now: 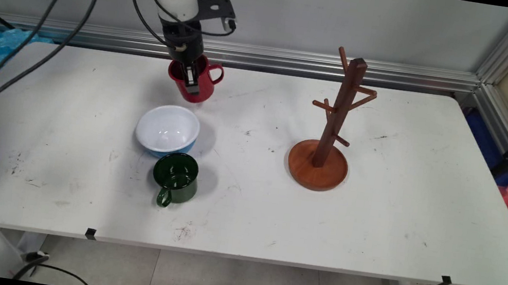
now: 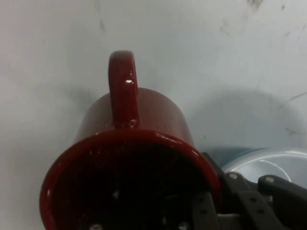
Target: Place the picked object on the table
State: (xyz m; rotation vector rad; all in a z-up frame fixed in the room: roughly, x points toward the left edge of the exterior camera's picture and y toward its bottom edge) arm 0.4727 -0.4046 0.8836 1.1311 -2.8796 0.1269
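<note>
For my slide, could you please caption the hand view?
Gripper clamps red mug rim; white bowl beside it.

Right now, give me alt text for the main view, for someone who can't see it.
A black gripper grips the rim of a red mug at the back of a white table. In front sit a white bowl and a green mug; a wooden mug tree stands to the right.

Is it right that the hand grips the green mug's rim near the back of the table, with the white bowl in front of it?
Not quite: the hand grips the red mug, as the main view shows. The green mug stands in front of the white bowl.
</note>
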